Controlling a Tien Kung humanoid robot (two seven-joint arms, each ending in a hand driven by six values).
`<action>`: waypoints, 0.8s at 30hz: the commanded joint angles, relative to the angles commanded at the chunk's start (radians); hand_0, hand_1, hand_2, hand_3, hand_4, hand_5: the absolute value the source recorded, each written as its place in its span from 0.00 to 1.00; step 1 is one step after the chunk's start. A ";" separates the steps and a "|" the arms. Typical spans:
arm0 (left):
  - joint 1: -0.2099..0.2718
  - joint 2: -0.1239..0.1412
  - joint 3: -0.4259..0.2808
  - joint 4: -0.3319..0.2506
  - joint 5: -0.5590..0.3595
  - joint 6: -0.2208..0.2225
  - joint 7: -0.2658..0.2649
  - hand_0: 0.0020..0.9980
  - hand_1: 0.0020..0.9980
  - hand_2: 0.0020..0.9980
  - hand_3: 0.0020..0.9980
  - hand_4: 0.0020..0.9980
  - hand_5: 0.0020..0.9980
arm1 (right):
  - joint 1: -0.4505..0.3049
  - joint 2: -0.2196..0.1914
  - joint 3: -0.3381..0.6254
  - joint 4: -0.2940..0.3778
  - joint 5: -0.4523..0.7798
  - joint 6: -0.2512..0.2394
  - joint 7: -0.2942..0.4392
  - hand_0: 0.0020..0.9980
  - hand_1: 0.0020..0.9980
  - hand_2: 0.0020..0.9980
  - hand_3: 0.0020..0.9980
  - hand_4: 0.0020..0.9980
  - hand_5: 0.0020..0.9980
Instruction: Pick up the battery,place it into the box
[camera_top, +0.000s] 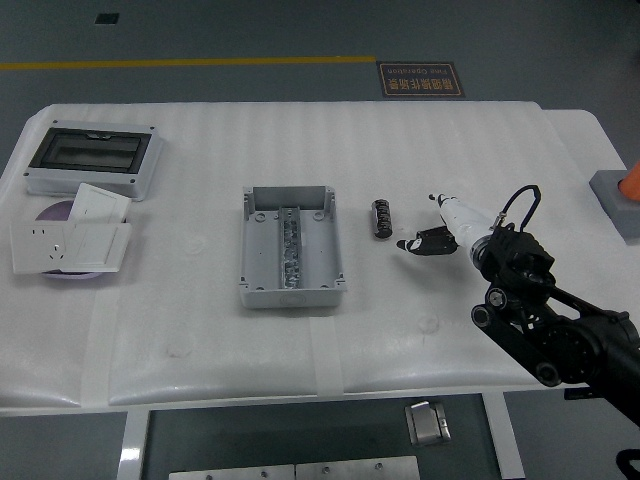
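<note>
Nothing's done yet: battery (381, 218) is left on the bench (480, 150), box (291, 247) unfilled, right hand (440, 228) spread nearby, nothing held.

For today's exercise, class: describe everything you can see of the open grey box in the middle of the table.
The grey box is a rectangular, plastic-looking enclosure lying flat on the white table, lid off and open upward. A metal-looking strip runs lengthwise down its floor. Its corners carry small mounting posts, and its far wall has a notch. It sits at mid-table, left of the small dark battery, apart from it. Nothing touches it but the table; the right hand is off to its right.
</note>
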 joint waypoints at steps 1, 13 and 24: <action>0.000 0.000 -0.001 0.000 0.001 0.000 0.000 0.58 0.62 0.52 0.57 0.60 0.03 | 0.000 0.000 0.000 -0.001 0.000 0.000 -0.002 0.68 0.73 0.99 1.00 0.97 0.68; 0.000 -0.001 0.002 0.001 0.003 0.001 -0.005 0.57 0.62 0.53 0.57 0.60 0.03 | 0.005 0.008 -0.011 -0.011 0.003 -0.021 -0.017 0.40 0.75 1.00 1.00 0.81 0.56; 0.000 -0.001 0.007 0.004 0.000 -0.001 -0.013 0.57 0.63 0.53 0.57 0.60 0.03 | 0.012 0.020 -0.025 -0.032 0.003 -0.057 0.002 0.36 0.75 1.00 1.00 0.79 0.55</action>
